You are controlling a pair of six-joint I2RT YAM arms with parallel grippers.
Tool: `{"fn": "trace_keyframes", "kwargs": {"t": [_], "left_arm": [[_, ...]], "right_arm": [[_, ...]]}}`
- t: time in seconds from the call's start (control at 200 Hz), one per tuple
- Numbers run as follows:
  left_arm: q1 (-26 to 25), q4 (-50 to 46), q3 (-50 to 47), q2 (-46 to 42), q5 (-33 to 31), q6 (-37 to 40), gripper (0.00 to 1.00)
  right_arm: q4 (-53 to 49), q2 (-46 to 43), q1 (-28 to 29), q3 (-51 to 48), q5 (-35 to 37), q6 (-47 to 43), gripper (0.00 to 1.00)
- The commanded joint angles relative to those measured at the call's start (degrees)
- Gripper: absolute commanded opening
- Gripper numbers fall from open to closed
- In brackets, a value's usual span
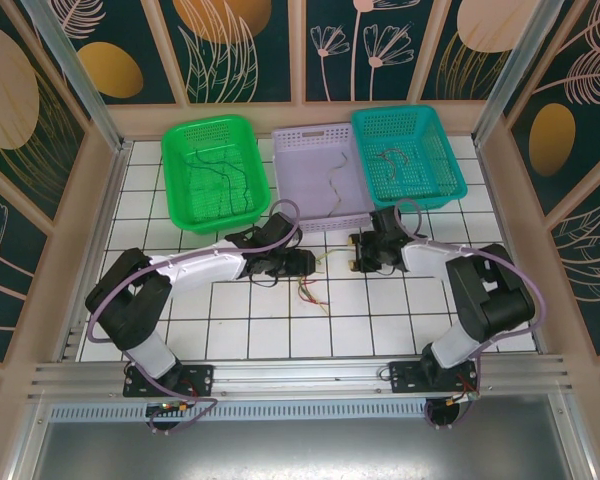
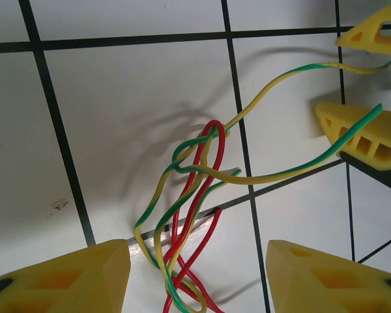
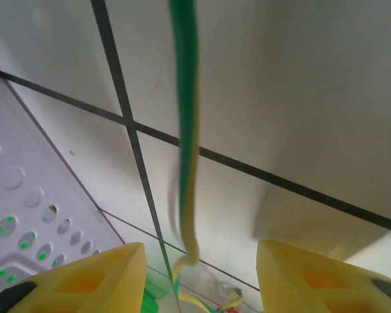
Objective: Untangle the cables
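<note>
- Table (image 1: 180, 330): white tiles, with green basket (image 1: 212, 124), lilac basket (image 1: 310, 135) and teal basket (image 1: 400, 112) at the far edge.
- Left gripper (image 2: 199, 249): jaws apart, nothing clamped, cables (image 2: 182, 257) run through the gap.
- Right gripper (image 3: 201, 245): jaws apart, green-yellow wire (image 3: 186, 130) passes between, not pinched.
- Cables: red and green-yellow knot over the tiles between both grippers.

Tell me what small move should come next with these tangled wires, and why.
Probably close the right gripper on the green-and-yellow wire. That wire runs straight between its open fingers without being pinched, and further along it seems to thread the loop of the red wire, which lies between the open fingers of the left gripper. A firm hold looks needed before it can be drawn free.
</note>
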Motion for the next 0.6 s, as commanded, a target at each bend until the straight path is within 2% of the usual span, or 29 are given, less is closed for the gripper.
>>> {"fn": "trace_keyframes", "kwargs": {"t": [0.0, 0.08, 0.15, 0.23, 0.285, 0.415, 0.596], "left_arm": [[-0.26, 1.25, -0.35, -2.27, -1.62, 1.2, 0.57], [-0.28, 1.52, -0.35, -3.16, -1.72, 1.38, 0.57], [-0.37, 1.79, -0.35, -3.73, -1.52, 1.77, 0.57], [-0.3, 1.7, -0.35, -3.92, -1.23, 2.63, 0.58], [-0.27, 1.41, -0.35, -3.92, -1.34, 3.17, 0.58], [-0.34, 1.06, -0.35, -4.09, -1.84, 3.76, 0.59], [-0.32, 4.56, -2.24, -4.5, 1.12, 2.02, 0.61]], "right_arm": [[0.71, 2.05, 0.24, 2.02, 1.08, 3.13, 0.46], [1.8, 3.53, 0.25, 1.26, 1.68, 4.31, 0.4], [2.18, 4.12, 0.2, 1.01, 1.72, 4.32, 0.28], [1.04, 2.82, 0.41, 1.48, 1.33, 2.84, 0.07], [-1.5, 0.42, 0.91, 2.45, 2.12, 1.13, 0.0], [-10.13, -6.02, 2.39, 6.08, 5.08, -4.54, 0.0], [-11.87, -12.21, 3.22, 5.1, 5.3, -5.61, 0.0]]}}
